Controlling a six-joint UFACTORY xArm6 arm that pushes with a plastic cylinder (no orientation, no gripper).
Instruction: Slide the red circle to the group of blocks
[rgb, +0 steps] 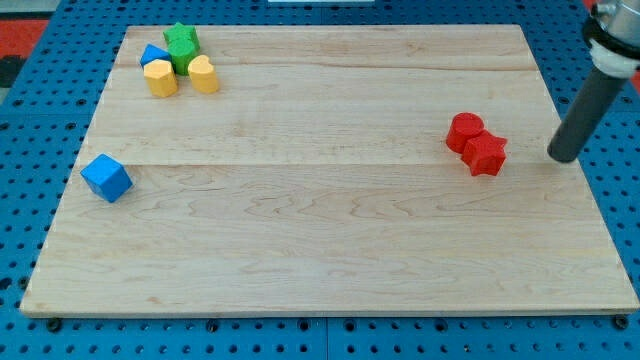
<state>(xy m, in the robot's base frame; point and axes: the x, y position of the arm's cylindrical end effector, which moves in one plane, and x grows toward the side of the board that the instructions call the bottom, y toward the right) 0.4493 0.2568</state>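
The red circle (463, 131) lies on the wooden board at the view's right, touching a red star-shaped block (486, 154) just below and right of it. The group of blocks sits at the view's top left: a green star (182, 42), a blue triangle (153, 55), a yellow hexagon (160, 78) and a yellow heart-like block (203, 74). My tip (563, 156) is at the board's right edge, to the right of both red blocks and apart from them.
A blue cube (106, 177) lies alone near the board's left edge. The wooden board (330, 250) rests on a blue perforated table (30, 120).
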